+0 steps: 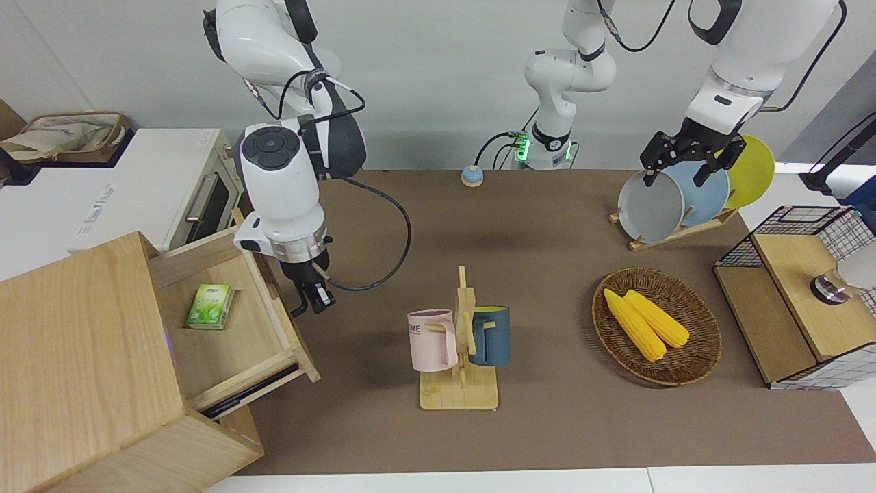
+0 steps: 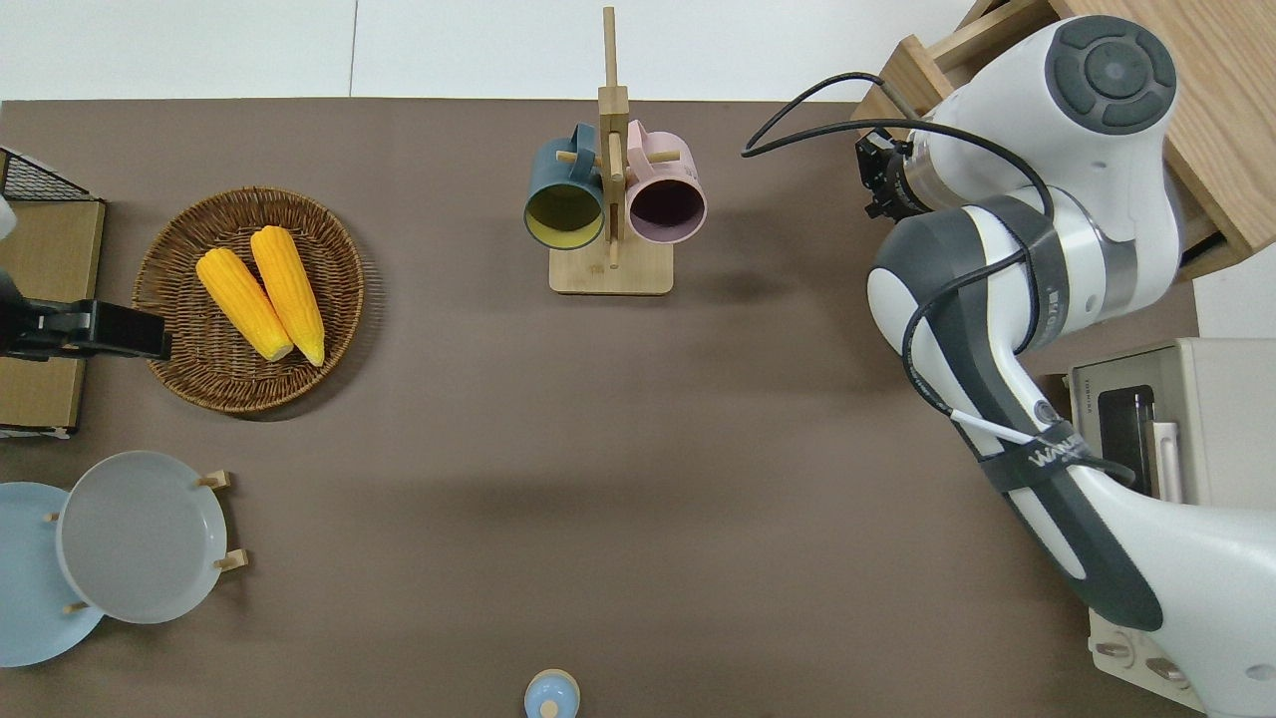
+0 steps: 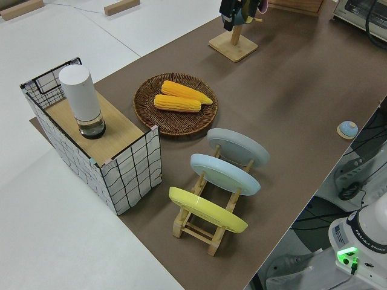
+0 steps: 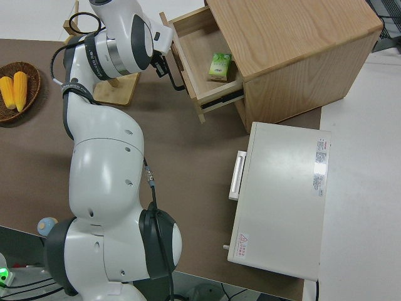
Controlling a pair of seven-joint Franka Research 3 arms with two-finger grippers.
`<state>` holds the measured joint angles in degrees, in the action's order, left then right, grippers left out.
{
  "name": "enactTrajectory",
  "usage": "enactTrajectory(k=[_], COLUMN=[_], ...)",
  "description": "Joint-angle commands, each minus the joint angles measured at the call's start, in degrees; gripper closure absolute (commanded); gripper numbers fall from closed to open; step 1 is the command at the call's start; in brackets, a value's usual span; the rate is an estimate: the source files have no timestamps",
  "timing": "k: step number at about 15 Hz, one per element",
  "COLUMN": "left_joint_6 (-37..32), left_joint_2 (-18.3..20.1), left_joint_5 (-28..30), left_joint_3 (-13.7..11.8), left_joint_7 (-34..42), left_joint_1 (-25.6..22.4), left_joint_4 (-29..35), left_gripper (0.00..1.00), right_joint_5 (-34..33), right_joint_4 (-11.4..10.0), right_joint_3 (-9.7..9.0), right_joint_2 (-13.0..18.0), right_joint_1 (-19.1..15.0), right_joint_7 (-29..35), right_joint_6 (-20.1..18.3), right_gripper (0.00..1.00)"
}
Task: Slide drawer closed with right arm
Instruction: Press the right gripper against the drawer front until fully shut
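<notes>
Right gripper [image 1: 316, 296]: hangs low at the front of the open drawer, just beside the black bar handle; whether its fingers touch the handle or how far apart they stand I cannot tell.
Right arm [image 1: 280, 185]: bent down over the right arm's end of the table, its cable looping toward the table's middle.
Drawer [image 1: 263, 363]: pulled well out of the pale-wood cabinet, its front panel right by the gripper.
Handle [image 4: 177, 76]: black bar on the drawer front, next to the gripper's fingers.
Cabinet [image 1: 75, 356]: the drawer's housing, on the side of the drawer away from the gripper.
Green packet [image 1: 211, 306]: lies flat on the drawer floor, a little inside from the gripper.
Toaster oven [image 4: 282, 200]: white, beside the cabinet and nearer to the robots than the gripper.
Mug rack [image 1: 460, 356]: wooden stand with a pink and a blue mug, near the gripper toward the table's middle.
Basket [image 1: 691, 366]: wicker, holding two corn cobs, well apart from the gripper toward the left arm's end.
Left gripper [image 1: 684, 161]: parked, fingers spread apart.
</notes>
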<state>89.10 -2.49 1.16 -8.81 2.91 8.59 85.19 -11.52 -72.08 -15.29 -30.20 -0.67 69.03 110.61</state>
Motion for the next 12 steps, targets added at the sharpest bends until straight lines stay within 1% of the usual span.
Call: enactTrajectory(k=[1,2,4,5,9,10,11,12], left_joint_6=[0.0,0.0,0.0,0.0,0.0,0.0,0.0,0.0], left_joint_2=[-0.8,-0.8,-0.8,-0.8,-0.8,-0.8,-0.8,-0.8], left_joint_5=[-0.7,-0.7,-0.7,-0.7,-0.7,-0.7,-0.7,-0.7], left_joint_3=[-0.9,-0.9,-0.9,-0.9,-0.9,-0.9,-0.9,-0.9], left_joint_7=[0.4,0.4,0.4,0.4,0.4,0.4,0.4,0.4], left_joint_1=[1.0,1.0,1.0,1.0,1.0,1.0,1.0,1.0], left_joint_4=[-1.2,-1.2,-1.2,-1.2,-1.2,-1.2,-1.2,-1.2], left_gripper=[0.0,0.0,0.0,0.0,0.0,0.0,0.0,0.0], right_joint_5=[-0.1,-0.2,-0.1,-0.2,-0.3,-0.3,-0.1,0.1], right_joint_4=[0.1,0.1,0.1,0.2,0.2,0.2,0.5,0.5], right_joint_3=[-0.53,-0.44,0.7,0.79,3.07,4.21,4.57,4.48], right_joint_2=[-0.5,-0.5,-0.5,-0.5,-0.3,-0.1,-0.1,0.0], right_joint_1=[-2.2,-2.3,-2.7,-2.7,-2.7,-2.7,-2.9,-3.6], right_joint_7=[-5.2,-6.4,-9.2,-10.5,-17.9,-19.8,-20.8,-21.2], right_joint_6=[0.7,0.7,1.4,1.4,1.1,1.0,0.9,1.0], right_gripper=[1.0,1.0,1.0,1.0,1.0,1.0,1.0,1.0])
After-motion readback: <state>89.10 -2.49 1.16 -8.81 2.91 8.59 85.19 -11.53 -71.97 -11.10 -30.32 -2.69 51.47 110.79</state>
